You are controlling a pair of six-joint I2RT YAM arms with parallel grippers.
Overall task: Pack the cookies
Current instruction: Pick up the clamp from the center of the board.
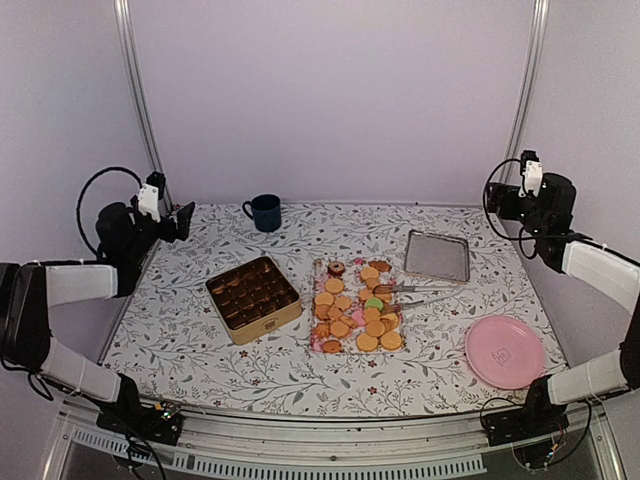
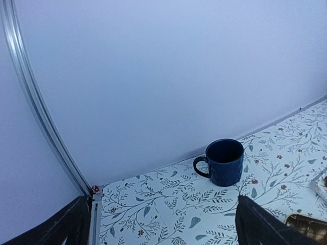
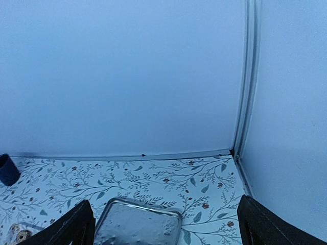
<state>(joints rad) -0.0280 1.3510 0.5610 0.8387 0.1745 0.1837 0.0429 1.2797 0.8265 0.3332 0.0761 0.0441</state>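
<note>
**A:** What lies nearest the arm bases?

**B:** The pink plate (image 1: 505, 351), at the near right of the leaf-patterned table (image 1: 200, 360).

**A:** And the cookies?

**B:** The cookies (image 1: 358, 312) are at the middle of the table, just left of the plate. They lie packed close together in a rough rectangle. Most are golden-orange, one is green, and a dark brown one sits at the far end. Under them is something pink, maybe a sheet or a shallow tray; the overhead view is too coarse to tell.

**A:** What is next to them?

**B:** On their left is the gold tin (image 1: 253, 297), open and turned at an angle, with its dark brown compartments showing. It sits apart from the cookies. On their right are metal tongs (image 1: 415, 290), with the tips lying in among the far cookies and the handle pointing right.

**A:** And further back?

**B:** A silver lid (image 1: 437, 255) lies flat beyond the tongs. The blue mug (image 1: 266, 212) stands upright near the back wall, left of centre.

**A:** What about the claws?

**B:** Both are raised off the table, out at its far corners. The left gripper (image 2: 162, 219) has its fingers spread wide with nothing between them, and it faces the mug. The right gripper (image 3: 164, 217) is also spread wide and carries nothing. It hangs over the lid's corner of the table.
</note>
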